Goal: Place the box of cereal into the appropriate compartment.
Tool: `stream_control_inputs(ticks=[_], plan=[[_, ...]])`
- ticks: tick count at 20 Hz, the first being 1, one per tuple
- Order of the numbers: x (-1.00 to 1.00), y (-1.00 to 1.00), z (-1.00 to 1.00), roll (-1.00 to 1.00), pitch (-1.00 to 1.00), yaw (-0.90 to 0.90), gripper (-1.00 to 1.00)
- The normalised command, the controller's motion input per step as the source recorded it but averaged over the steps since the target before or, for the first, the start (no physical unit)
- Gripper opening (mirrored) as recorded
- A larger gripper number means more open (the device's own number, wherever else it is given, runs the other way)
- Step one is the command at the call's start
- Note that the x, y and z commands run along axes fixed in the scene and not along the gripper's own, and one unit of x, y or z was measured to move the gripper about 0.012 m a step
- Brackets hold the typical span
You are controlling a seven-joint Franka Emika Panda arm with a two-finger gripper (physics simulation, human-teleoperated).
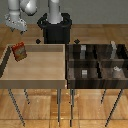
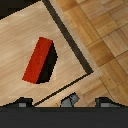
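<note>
We see the box of cereal point(image 2: 41, 61) on the tray point(image 2: 75, 50), well ahead of our fingertips point(image 2: 23, 102).

In the exterior view the pincer point(image 1: 16, 23) was small and blurred, so it was not possible to tell if its jaws stood apart or together. The arm above the pincer was cut off by the picture's upper edge. In the wrist view only dark tips of the pincer point(image 2: 65, 102) showed at the picture's edge, the rest being cut off. The box of cereal point(image 2: 41, 61) below the pincer showed only a red face and a dark one; its picture side was hidden. Small items in the dark compartment tray point(image 1: 98, 61), far from the pincer, were too small to identify.
</note>
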Motion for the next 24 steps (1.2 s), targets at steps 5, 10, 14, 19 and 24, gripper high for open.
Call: stream_control_inputs(ticks=[5, 10, 14, 19, 24], plan=[[0.60, 0.00, 0.00, 0.00, 0.00, 0.00, 1.00], [0.00, 0.00, 0.00, 0.00, 0.00, 0.00, 1.00], [0.00, 0.00, -0.25, 0.00, 0.00, 0.00, 1.00], [0.00, 0.00, -0.20, 0.00, 0.00, 0.00, 1.00], [0.00, 0.00, 0.00, 0.00, 0.00, 0.00, 1.00]])
